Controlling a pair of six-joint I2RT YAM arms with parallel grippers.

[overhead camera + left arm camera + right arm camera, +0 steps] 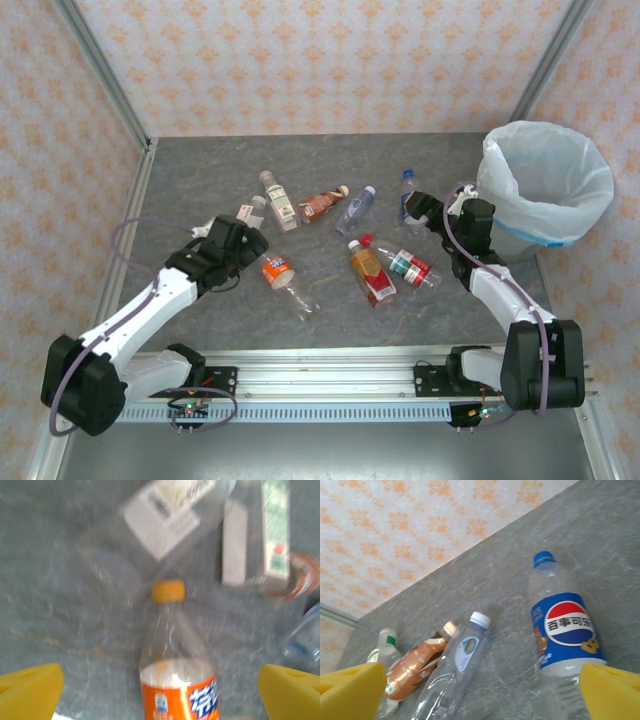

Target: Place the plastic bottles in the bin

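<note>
Left pincer [161, 692] – yellow fingers wide apart, nothing clamped. In the left wrist view the orange-label bottle [177, 690] lies on its side between them, yellow cap pointing away from the camera; view is blurred. From above, the left pincer [245, 240] is low over the counter [200, 180], with the orange-label bottle [280, 272] just beside it. Past the cap lie a white-label bottle [165, 515] and a green-and-white-label bottle [275, 535].

Right pincer [480, 692] – fingers also spread wide, gripping nothing. The Pepsi bottle [567, 630], with its blue cap, lies flat by the right-hand finger. Left of it are a clear bottle with a white cap [462, 655], then a brown-label bottle [415, 665]. From above, the right pincer [420, 212] sits over the base end of the Pepsi bottle [406, 185]; contact can't be told.

Two red-label bottles [372, 270] [412, 268] lie mid-counter between the arms. All eight bottles are on the counter, on their sides. The bin [600, 190], lined with a white bag with a blue band, stands at the far right, just beside the right arm.
</note>
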